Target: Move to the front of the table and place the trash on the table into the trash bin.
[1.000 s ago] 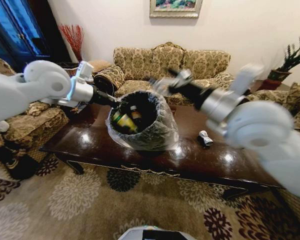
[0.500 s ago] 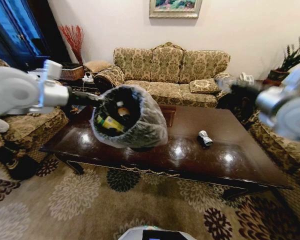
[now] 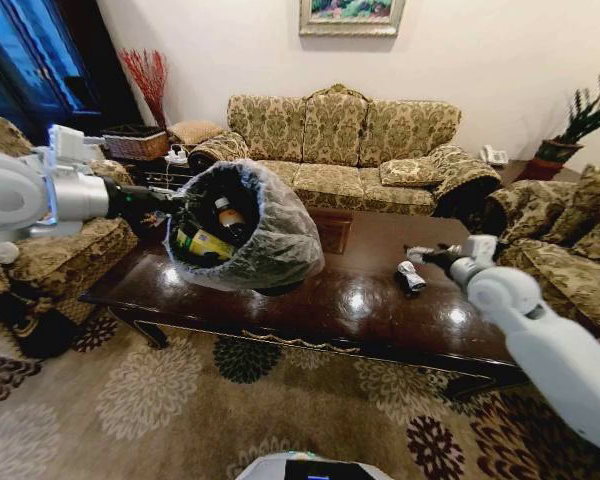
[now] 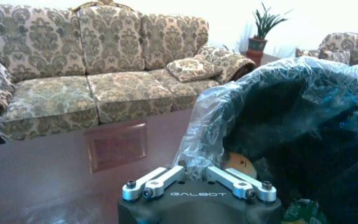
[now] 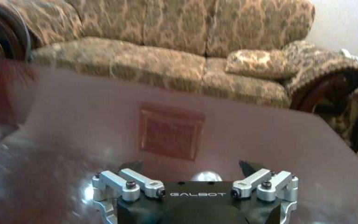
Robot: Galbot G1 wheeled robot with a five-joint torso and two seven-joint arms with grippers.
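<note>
One silver-white crumpled wrapper point(image 3: 410, 277) lies on our glossy dark brown table point(image 3: 380, 310). Our right gripper point(image 3: 417, 254), fingers spread, hovers just beyond it. Our left gripper point(image 3: 163, 199) grips the tilted, bag-lined black bin point(image 3: 245, 240).

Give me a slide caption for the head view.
Left gripper holds the bag-lined black bin tilted; open right gripper nears the silver-white wrapper.

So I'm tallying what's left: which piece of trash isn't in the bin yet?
The silver-white wrapper, lying alone on the table just ahead of the open right gripper. The tan bottle and green-yellow packet already sit inside the trash bin.
</note>
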